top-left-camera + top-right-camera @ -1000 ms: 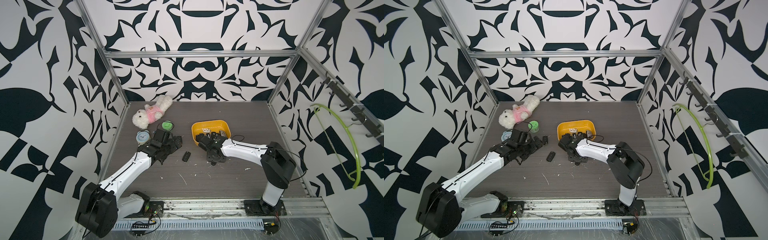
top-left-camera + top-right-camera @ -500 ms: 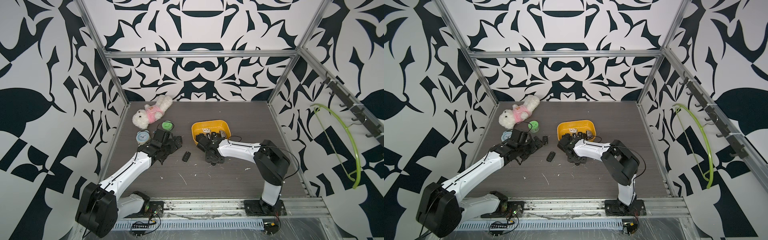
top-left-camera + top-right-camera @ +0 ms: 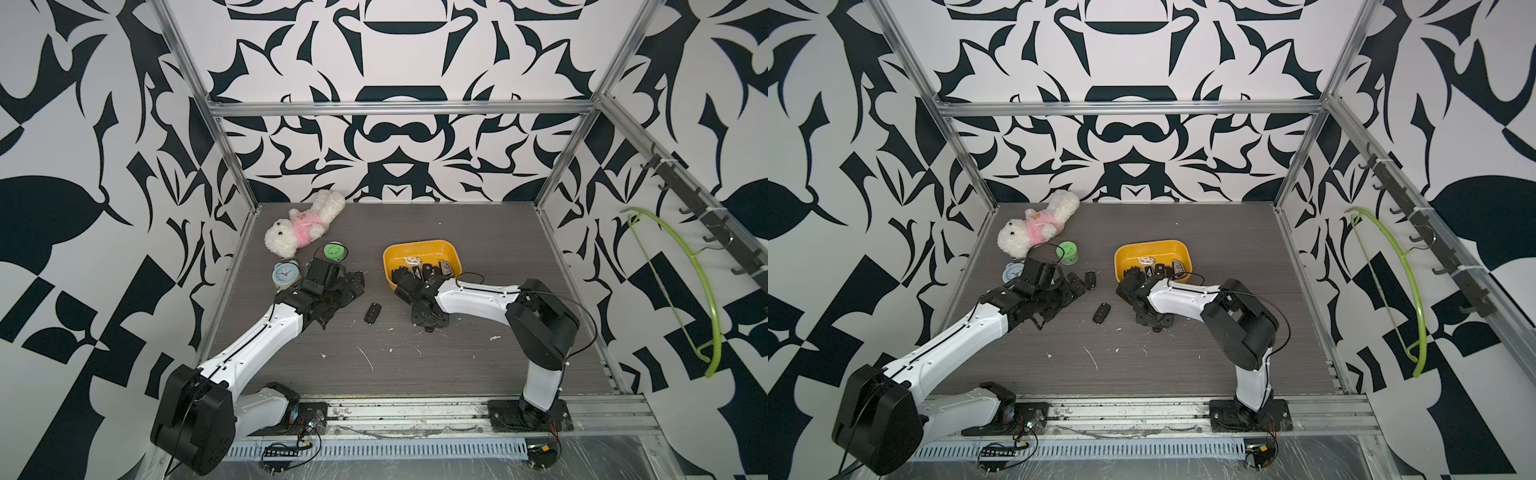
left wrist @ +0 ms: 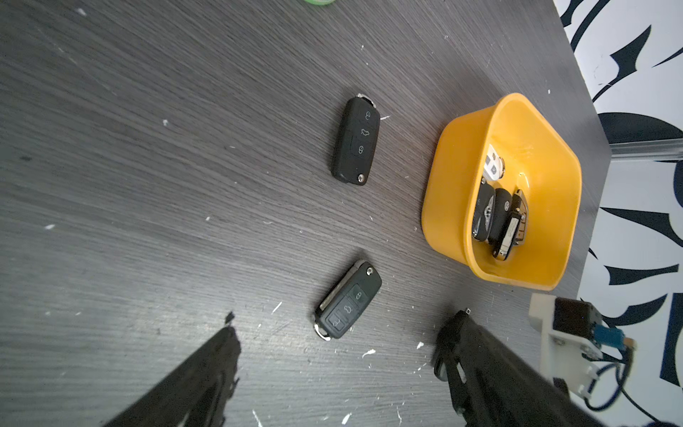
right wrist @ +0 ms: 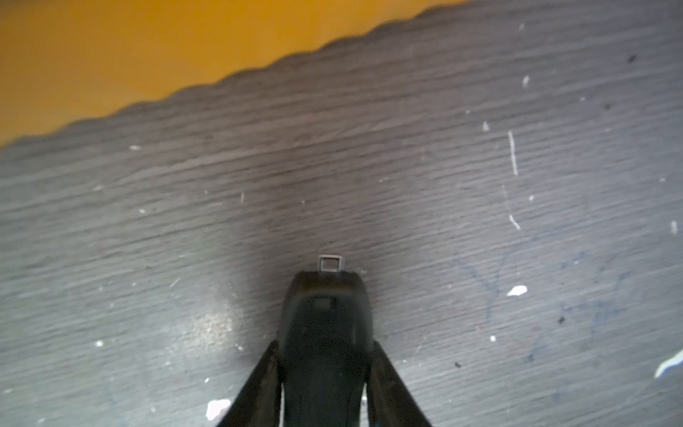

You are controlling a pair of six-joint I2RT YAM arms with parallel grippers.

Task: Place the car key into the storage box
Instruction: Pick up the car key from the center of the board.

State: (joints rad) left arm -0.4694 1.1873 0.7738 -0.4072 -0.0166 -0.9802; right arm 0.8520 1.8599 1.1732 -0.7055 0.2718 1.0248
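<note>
The car key [image 5: 325, 332] pinched between the jaws of the right gripper [image 5: 325, 349] is pretty blurry and runs off the frame edge behind them, and ahead of them the storage box [image 5: 111, 55] is just a smeared, cropped orange wall.

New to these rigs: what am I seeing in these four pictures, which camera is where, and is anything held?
Two white-and-black robot arms stand at the front edge of a dark wood-grain table. Two pictures look down from overhead, nearly alike; the other two come from a camera on each wrist. The right gripper has its fingers closed on a black car key fob, near the yellow-orange plastic storage tub, which holds several keys. The left gripper is open and empty; two more black key fobs lie ahead of it. A white plush toy in pink, a round green jar and a pale blue alarm clock sit at the back left.
</note>
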